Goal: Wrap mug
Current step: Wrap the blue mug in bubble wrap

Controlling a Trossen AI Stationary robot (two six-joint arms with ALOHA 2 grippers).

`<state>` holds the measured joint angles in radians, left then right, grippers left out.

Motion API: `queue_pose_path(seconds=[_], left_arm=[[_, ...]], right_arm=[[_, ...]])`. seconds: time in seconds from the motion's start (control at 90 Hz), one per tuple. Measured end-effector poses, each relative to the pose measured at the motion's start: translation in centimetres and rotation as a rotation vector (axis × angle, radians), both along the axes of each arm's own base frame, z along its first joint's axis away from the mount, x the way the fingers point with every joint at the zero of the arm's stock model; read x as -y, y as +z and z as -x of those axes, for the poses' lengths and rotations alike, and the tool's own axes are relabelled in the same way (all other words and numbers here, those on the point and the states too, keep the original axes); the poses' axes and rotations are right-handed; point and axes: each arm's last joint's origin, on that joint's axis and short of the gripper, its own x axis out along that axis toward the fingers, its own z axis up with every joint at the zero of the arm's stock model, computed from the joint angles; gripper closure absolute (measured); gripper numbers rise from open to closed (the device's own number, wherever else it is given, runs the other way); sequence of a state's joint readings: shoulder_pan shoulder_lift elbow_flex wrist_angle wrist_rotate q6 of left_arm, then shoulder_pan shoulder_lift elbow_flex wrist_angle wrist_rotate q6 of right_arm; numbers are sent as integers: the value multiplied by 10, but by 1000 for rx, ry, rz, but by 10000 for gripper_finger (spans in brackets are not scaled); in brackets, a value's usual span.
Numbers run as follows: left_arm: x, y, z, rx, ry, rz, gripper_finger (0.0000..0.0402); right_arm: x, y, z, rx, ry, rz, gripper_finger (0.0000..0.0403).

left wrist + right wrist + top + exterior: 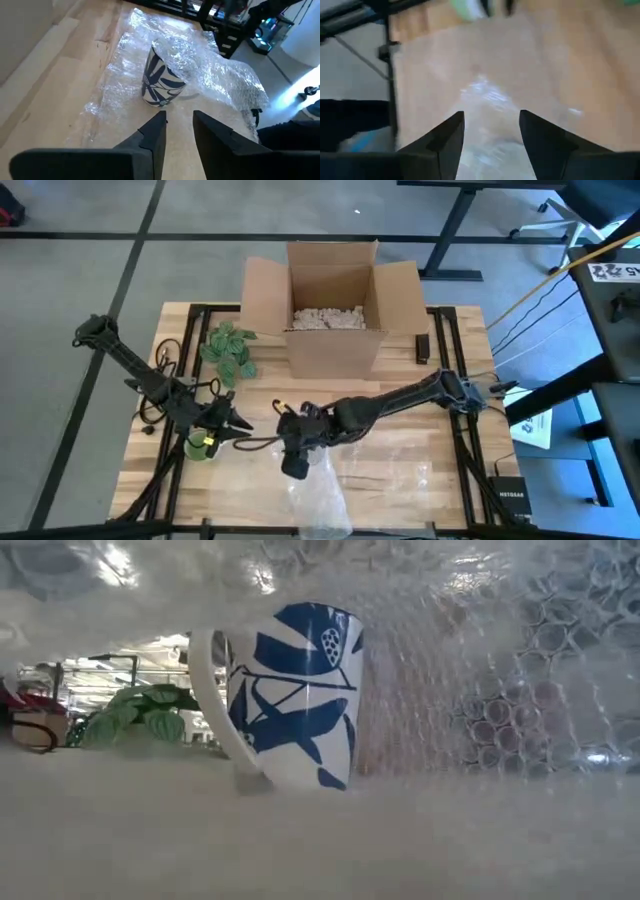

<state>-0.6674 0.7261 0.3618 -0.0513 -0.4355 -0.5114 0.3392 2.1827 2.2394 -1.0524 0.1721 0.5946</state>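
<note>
now mug [162, 80] upright on bubble wrap [225, 80], frame centre, sheet draped partway over rim. right gripper [490, 135] open above wrap; left gripper [177, 132] open nearby. wrapping barely begun.

Bare surface [420, 470] lies open on the right — the cardboard box [332, 310] blocks the far middle, the plant [228, 348] far-left.

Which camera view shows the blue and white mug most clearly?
The low view: the mug stands mid-picture, upright, with handle and leaf pattern plain, bubble wrap behind it. The left wrist view shows it smaller, partly draped in wrap. In the high view the right arm hides it; the right wrist view shows wrap and table but no mug.
</note>
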Motion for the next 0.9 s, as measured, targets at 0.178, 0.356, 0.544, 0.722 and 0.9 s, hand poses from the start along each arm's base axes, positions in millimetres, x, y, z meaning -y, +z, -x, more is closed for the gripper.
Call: queue_pose_path(seconds=[0.178,0.356,0.544,0.722,0.9], left_arm=[[0,0,0,3,-6,-9,322],[0,0,0,5,-10,-19,322],[0,0,0,6,-9,-19,322],[0,0,0,5,-8,-18,322],[0,0,0,5,-7,-16,322]], right_arm=[[7,2,23,-222,-88,18,226],[5,-13,23,-293,-75,-34,226],[3,-26,19,-293,-59,-47,226],[-1,-28,11,-224,-35,-103,226],[-9,-23,3,-136,15,-195,226]])
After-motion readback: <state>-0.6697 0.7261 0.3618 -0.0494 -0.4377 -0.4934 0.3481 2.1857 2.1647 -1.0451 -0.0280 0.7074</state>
